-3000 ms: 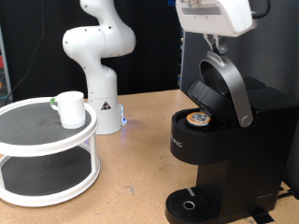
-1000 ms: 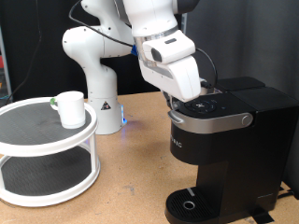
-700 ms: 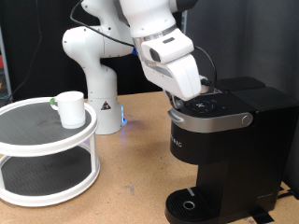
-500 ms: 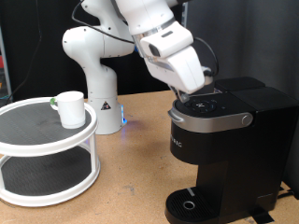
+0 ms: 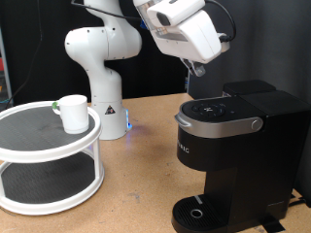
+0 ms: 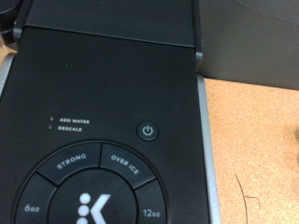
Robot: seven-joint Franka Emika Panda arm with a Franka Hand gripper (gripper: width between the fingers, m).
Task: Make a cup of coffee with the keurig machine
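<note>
The keurig machine [image 5: 233,160] stands at the exterior view's right with its lid down and its silver-grey handle [image 5: 255,123] at the front. My gripper [image 5: 197,69] hangs a short way above the lid's far edge, touching nothing, its dark fingertips together and empty. The wrist view looks straight down on the machine's black top panel [image 6: 103,112], with the power button [image 6: 149,130] and the round ring of brew buttons; no fingers show there. The cup [image 5: 71,113], a white mug, sits on the top shelf of a round rack at the exterior view's left.
The white two-tier round rack [image 5: 44,175] fills the exterior view's lower left. The arm's white base [image 5: 102,83] stands behind on the wooden table [image 5: 136,184]. The machine's drip tray [image 5: 199,212] holds nothing.
Three seconds ago the lid stood open with a pod in the chamber. It is down now, and over the last second my gripper has lifted off the lid, up and to the exterior view's right.
</note>
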